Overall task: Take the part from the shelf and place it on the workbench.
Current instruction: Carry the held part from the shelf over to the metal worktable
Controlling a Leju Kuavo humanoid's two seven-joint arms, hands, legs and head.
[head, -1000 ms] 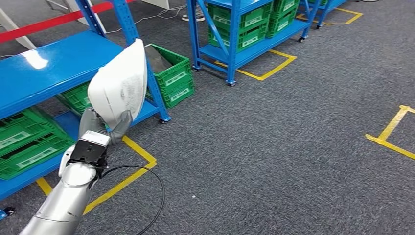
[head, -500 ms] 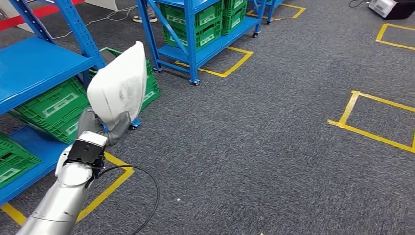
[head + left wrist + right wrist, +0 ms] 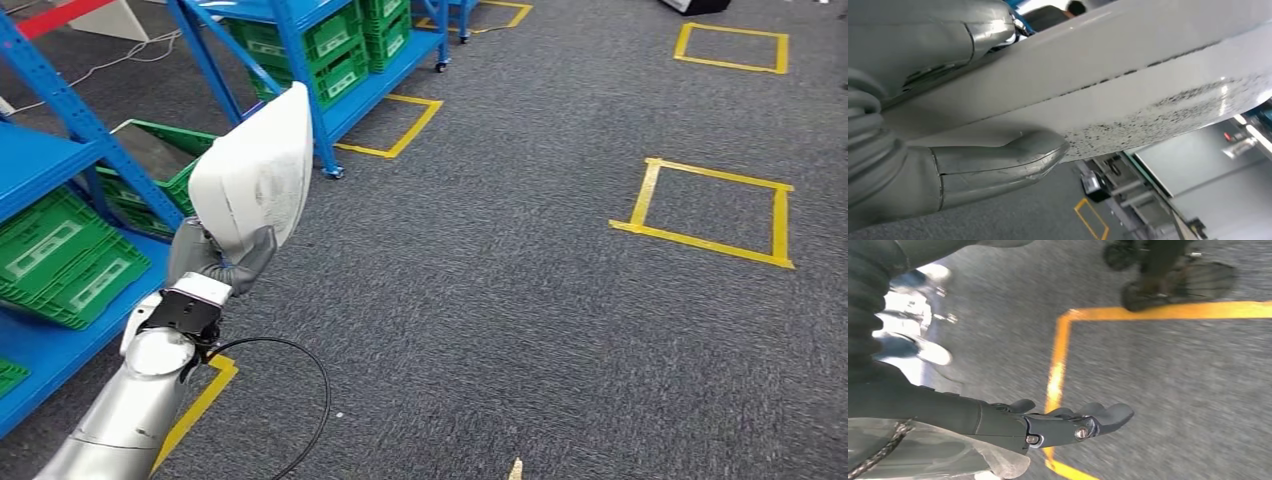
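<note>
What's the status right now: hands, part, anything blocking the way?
Left hand grips the white part, held upright off the shelf. Right hand hangs empty, fingers apart, over grey carpet. No workbench in view; floor ahead open.

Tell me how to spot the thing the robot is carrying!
Start at the blue shelves full of green crates. In front of them a silver arm comes up, and its left hand holds the part upright. It is a smooth white curved panel with dark speckles, the one white thing among blue, green and grey.
</note>
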